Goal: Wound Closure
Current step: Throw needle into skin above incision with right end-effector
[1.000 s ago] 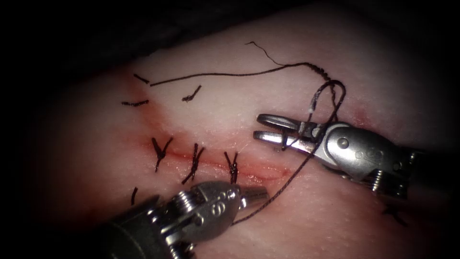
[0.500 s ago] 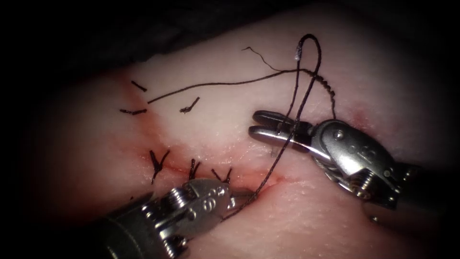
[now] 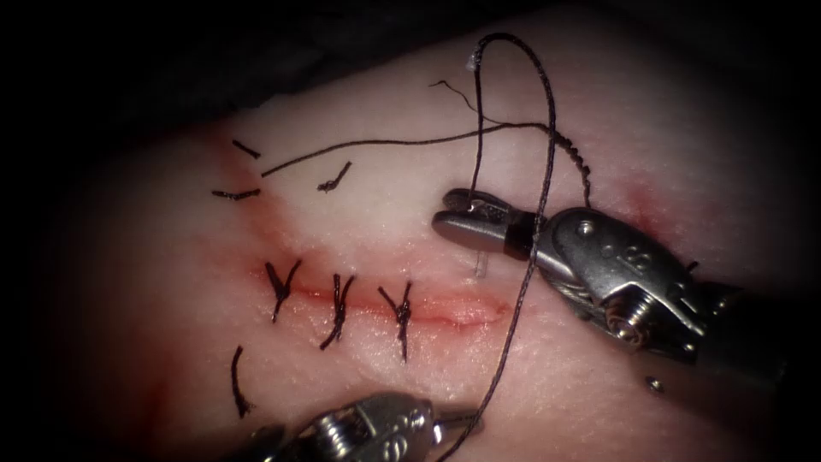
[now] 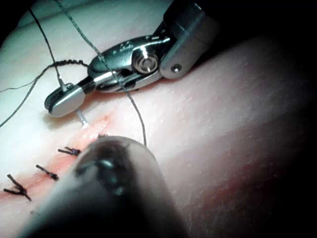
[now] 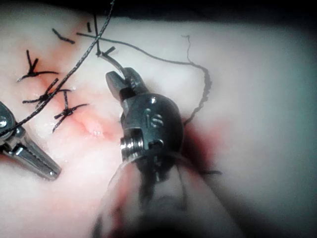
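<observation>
My right tool (image 3: 449, 214) lies just above the right end of the cut (image 3: 457, 310), its jaws shut on the curved needle (image 5: 115, 61). A short pale piece of the needle (image 3: 479, 265) pokes out below the jaws, close to the tissue (image 3: 599, 376); whether it enters I cannot tell. The thread (image 3: 547, 111) rises from the jaws in a tall loop, crosses the tool and runs down to my left tool (image 3: 466, 419) at the lower edge, its jaws empty. Three stitches (image 3: 339, 299) close the cut's left part.
Several cut ends of thread (image 3: 235, 194) lie on the tissue left of and above the stitches. A long loose thread (image 3: 385, 141) with a twisted stretch (image 3: 573, 154) lies across the far tissue. Red fluid (image 3: 428, 305) stains the cut line.
My left tool has drawn back toward the lower edge. The thread loop over the right tool has risen and grown taller. The right tool shifted slightly up and left.
</observation>
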Available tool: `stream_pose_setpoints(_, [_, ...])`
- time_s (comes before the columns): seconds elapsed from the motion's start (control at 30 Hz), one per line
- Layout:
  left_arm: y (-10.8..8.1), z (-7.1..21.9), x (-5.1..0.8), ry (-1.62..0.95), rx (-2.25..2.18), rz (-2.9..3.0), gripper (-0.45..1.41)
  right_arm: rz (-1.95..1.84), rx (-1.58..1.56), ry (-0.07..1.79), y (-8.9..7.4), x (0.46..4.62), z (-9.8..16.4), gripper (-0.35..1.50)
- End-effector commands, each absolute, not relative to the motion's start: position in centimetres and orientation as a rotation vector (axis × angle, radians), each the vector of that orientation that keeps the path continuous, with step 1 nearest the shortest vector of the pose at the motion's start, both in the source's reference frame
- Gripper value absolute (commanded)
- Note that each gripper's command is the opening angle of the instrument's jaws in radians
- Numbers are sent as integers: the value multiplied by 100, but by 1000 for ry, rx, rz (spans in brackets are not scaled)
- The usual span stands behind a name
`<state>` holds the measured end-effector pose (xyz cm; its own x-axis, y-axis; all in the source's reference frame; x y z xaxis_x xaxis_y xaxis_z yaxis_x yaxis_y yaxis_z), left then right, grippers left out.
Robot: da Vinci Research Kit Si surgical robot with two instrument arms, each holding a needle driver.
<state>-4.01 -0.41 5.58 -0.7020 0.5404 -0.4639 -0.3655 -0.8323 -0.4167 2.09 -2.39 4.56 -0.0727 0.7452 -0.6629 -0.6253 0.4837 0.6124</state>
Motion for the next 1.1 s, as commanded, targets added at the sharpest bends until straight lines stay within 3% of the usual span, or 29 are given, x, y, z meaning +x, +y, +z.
stream_pose_setpoints(0.03, [-28,572,-402,-389,-799,2480,-26,1138,133,1199,-227,221,455,-35])
stream_pose_setpoints(0.67, [-29,647,-396,-431,-776,2432,-24,1298,263,1203,-216,228,448,-35])
stream_pose_setpoints(1.1, [-40,618,-401,-447,-745,2440,-21,1624,561,1132,-199,234,455,-35])
